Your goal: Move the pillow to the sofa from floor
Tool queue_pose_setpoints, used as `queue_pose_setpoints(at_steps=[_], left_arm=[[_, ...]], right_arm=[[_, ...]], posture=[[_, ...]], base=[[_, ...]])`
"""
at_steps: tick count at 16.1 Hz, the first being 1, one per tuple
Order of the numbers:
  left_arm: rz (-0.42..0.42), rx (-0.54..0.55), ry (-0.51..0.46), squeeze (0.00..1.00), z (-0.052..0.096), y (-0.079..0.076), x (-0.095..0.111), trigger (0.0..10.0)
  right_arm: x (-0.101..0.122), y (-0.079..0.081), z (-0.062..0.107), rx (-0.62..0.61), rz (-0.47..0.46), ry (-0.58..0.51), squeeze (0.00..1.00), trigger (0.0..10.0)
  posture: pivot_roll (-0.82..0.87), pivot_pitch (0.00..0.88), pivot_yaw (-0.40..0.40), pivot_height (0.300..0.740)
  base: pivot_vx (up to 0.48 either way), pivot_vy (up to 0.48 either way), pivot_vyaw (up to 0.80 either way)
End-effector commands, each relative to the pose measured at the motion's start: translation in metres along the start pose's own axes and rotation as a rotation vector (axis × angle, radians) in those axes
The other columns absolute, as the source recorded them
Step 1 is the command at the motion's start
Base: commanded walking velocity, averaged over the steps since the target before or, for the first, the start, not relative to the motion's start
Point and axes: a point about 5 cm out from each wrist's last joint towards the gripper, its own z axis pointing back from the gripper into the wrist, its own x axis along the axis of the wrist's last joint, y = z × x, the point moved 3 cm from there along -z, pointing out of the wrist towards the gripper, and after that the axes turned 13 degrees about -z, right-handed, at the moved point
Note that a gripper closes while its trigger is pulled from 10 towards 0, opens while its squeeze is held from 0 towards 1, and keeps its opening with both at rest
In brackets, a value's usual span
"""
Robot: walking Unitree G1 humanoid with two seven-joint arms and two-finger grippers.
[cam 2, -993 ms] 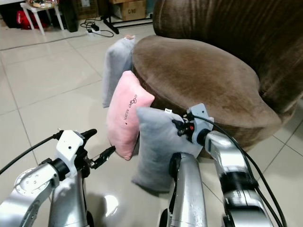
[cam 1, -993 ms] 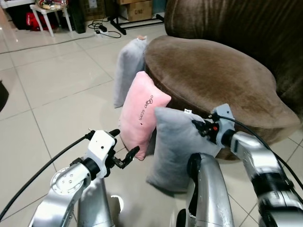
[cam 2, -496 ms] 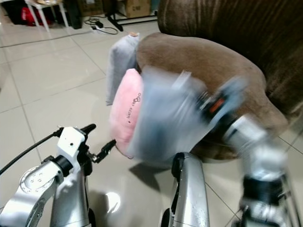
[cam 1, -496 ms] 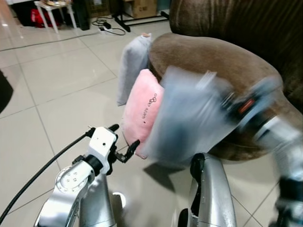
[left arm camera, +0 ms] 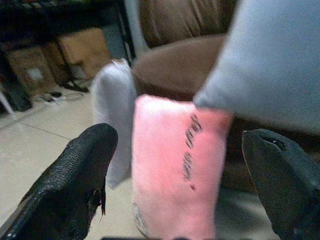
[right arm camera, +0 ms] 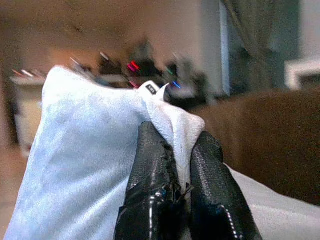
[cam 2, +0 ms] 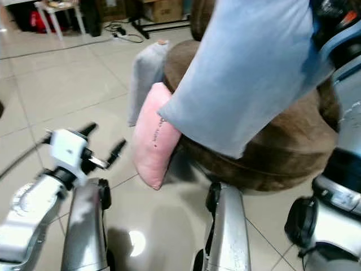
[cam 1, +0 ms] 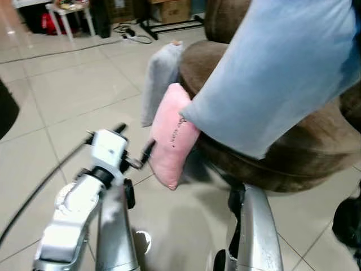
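Pillow fabric, pale grey-blue, is pinched at one corner between the two black fingers (right arm camera: 150, 185) of the right gripper (right arm camera: 182, 192), which are pressed close together on a fold of cloth beside a small white tag (right arm camera: 152, 89). Hanging from that grip, the grey-blue pillow (cam 1: 282, 73) is up in the air, clear of the floor, in front of and above the brown sofa (cam 1: 293, 147); whether its lower edge touches the seat cannot be told.

The left gripper (left arm camera: 185, 165) is held out low with its jaws spread wide and nothing between them, pointing toward a pink pillow (cam 1: 172, 135). The pink pillow stands on the tiled floor (cam 1: 67, 96), leaning against the sofa's front. Just behind it a grey pillow (cam 1: 159, 79) stands upright, also against the sofa. Farther back on the floor lie black cables (cam 1: 130, 35) near a white stool (cam 1: 70, 14) and cardboard boxes (cam 1: 172, 8).
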Motion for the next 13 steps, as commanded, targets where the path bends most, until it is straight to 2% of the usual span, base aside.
queue_pose_setpoints(at_steps=[1, 2, 3, 5, 7, 10, 13], left_arm=[[0.004, 0.042, -0.029, 0.0, 0.001, 0.01, 0.013, 10.0], [-0.004, 0.055, -0.037, 0.0, 0.0, 0.013, 0.017, 10.0], [-0.018, 0.065, -0.043, 0.0, -0.001, 0.016, 0.019, 10.0], [-0.054, 0.074, -0.049, 0.0, -0.005, 0.019, 0.023, 10.0], [-0.054, 0.084, -0.052, 0.0, -0.007, 0.02, 0.028, 10.0], [-0.054, 0.098, -0.035, 0.0, -0.002, 0.022, 0.026, 10.0], [-0.049, 0.098, -0.032, 0.0, -0.006, 0.021, 0.026, 10.0]], right_arm=[[-0.004, 0.006, -0.001, -0.025, 0.007, 0.004, 0.0, 10.0], [-0.013, 0.013, -0.001, -0.013, 0.034, 0.025, 0.0, 10.0], [-0.034, 0.019, -0.002, -0.015, 0.043, 0.071, 0.0, 10.0], [-0.07, 0.034, 0.002, -0.014, 0.012, 0.112, 0.0, 10.0], [-0.099, 0.04, 0.012, -0.054, -0.026, 0.149, 0.0, 10.0], [-0.105, 0.043, 0.014, -0.082, -0.03, 0.147, 0.0, 10.0], [-0.097, 0.04, 0.011, -0.099, -0.022, 0.114, 0.0, 10.0]], posture=[[-0.05, 0.0, -0.019, 0.351], [-0.04, 0.0, -0.022, 0.351], [-0.04, 0.0, -0.023, 0.351], [-0.03, 0.0, -0.025, 0.351], [-0.01, 0.0, -0.033, 0.366], [-0.01, 0.0, -0.028, 0.396], [-0.01, 0.0, -0.025, 0.426]], base=[[0.0, 0.0, 0.0], [0.0, 0.0, 0.0], [0.0, 0.0, 0.0], [0.0, 0.0, 0.0], [0.0, 0.0, 0.0], [0.0, 0.0, 0.0], [0.0, 0.0, 0.0]])
